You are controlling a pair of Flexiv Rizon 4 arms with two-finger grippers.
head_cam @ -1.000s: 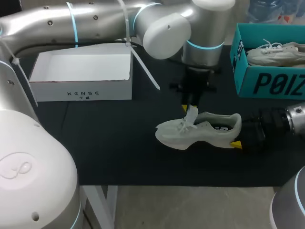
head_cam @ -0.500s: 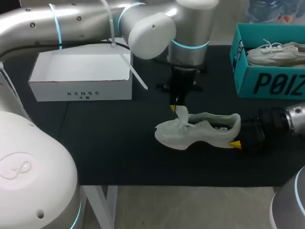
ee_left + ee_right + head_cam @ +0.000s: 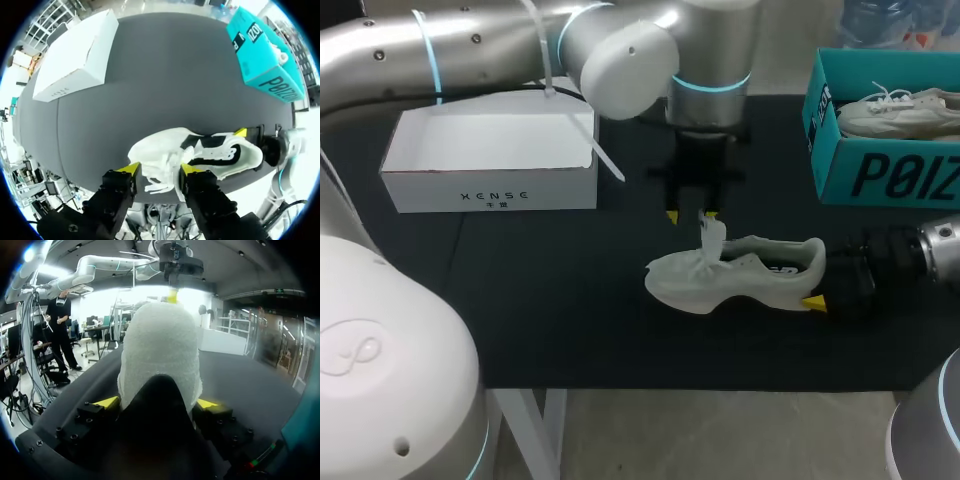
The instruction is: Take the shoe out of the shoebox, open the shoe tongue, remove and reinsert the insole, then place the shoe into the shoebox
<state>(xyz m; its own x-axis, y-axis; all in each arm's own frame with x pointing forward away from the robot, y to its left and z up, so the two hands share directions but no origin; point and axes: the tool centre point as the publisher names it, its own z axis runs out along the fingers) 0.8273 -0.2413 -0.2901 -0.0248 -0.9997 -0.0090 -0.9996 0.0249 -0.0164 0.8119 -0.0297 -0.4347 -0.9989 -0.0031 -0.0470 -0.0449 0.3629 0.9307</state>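
Head cam overhead, L wrist above, R wrist close behind, all share shoe (image 3: pixel 750 275)

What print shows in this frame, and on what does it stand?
White box: small line of spaced dark letters on its front, a brand mark, not read off.
Teal box: large dark letters on its side, cut off at the view's edge.
Shoe: dark mark, too small to read.

The shoe (image 3: pixel 160 355) shows only its heel in the R wrist view; the teal box (image 3: pixel 880 170) looks cut off.
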